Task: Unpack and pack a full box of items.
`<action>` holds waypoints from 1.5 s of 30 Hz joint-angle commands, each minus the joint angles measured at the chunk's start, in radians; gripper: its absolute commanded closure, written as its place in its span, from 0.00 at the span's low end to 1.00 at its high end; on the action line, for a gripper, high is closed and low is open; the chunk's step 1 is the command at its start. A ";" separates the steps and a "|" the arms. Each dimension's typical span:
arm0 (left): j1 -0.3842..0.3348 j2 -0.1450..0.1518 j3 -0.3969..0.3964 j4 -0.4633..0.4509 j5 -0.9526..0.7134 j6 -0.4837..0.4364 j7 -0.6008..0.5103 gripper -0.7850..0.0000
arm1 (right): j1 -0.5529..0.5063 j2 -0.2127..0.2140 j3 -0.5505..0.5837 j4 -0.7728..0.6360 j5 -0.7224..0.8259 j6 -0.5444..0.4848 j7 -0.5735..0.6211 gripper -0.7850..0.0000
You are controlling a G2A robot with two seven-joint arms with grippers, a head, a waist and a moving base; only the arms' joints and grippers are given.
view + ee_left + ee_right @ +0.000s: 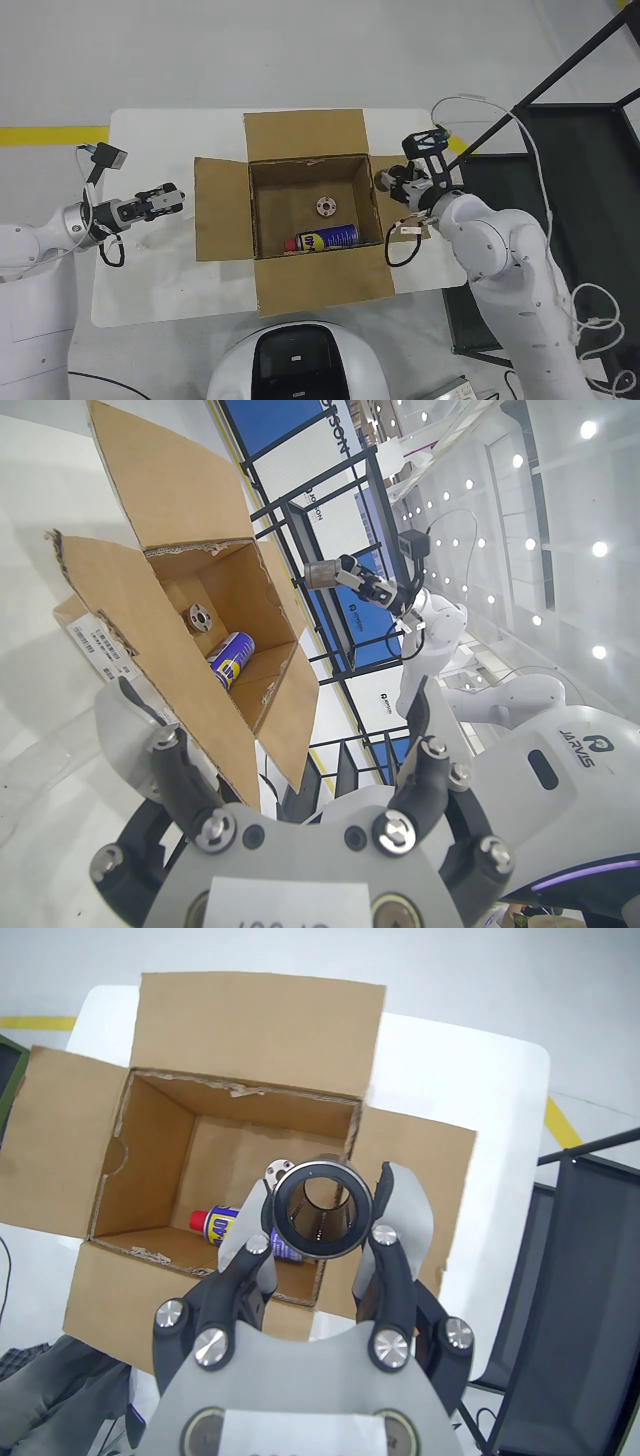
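Right gripper clamps a metal sleeve, long axis aimed at the box; left gripper spread open.

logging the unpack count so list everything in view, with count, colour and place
table: 1, white, under the box
cardboard box: 1, brown, mid-table, open with flaps spread
spray can: 1, blue and yellow with red cap, lying on its side on the box floor
flange: 1, grey metal, on the box floor, apart from the can
metal sleeve: 1, grey with dark end ring, held above the box's right flap
rack: 1, black, right of the table
floor line: 1, yellow, beyond the table
left gripper: 1, grey and black, open, over the table left of the box
right gripper: 1, grey and black, shut on the sleeve
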 commanded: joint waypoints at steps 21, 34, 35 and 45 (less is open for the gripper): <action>0.000 0.000 0.000 0.000 0.000 0.000 0.000 0.00 | 0.036 -0.004 0.063 0.453 -0.023 0.095 -0.150 1.00; 0.000 0.000 0.000 0.000 0.000 0.000 0.000 0.00 | 0.144 -0.027 -0.060 0.695 -0.024 0.118 -0.258 1.00; 0.000 0.000 0.000 0.000 0.000 0.000 0.000 0.00 | 0.152 -0.029 -0.064 0.717 -0.023 0.121 -0.269 1.00; 0.000 0.000 0.000 0.000 0.000 0.000 0.000 0.00 | 0.212 -0.043 -0.088 0.868 0.021 0.119 -0.353 1.00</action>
